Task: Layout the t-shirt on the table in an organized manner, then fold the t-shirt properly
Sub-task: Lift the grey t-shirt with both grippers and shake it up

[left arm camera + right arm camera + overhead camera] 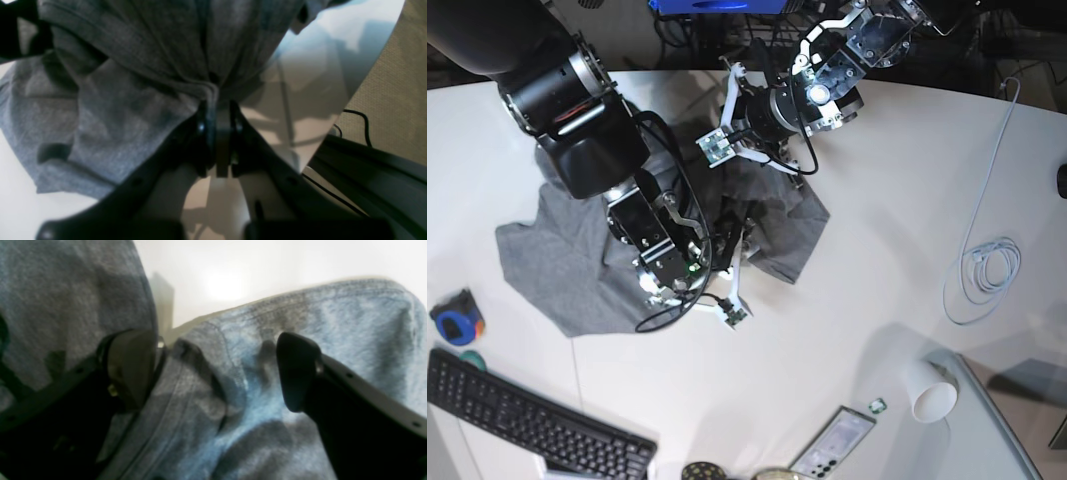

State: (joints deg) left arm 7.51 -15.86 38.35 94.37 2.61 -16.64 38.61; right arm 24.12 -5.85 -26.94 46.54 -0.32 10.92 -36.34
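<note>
The large heather-grey cotton t-shirt lay crumpled on the white desk, left of centre. The left gripper was clamped on a bunched fold. The right gripper stood spread over a hemmed edge, gripping nothing. Judged step: laying out. Next move likely requires closing on that hem, then spreading.

Blurred wrist views, glare, hard shadows

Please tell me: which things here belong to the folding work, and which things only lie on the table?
For the job:
t-shirt
table
left gripper, jaws shut on the t-shirt
right gripper, jaws open over the cloth

Lying about:
keyboard
white cable
paper cup
</note>
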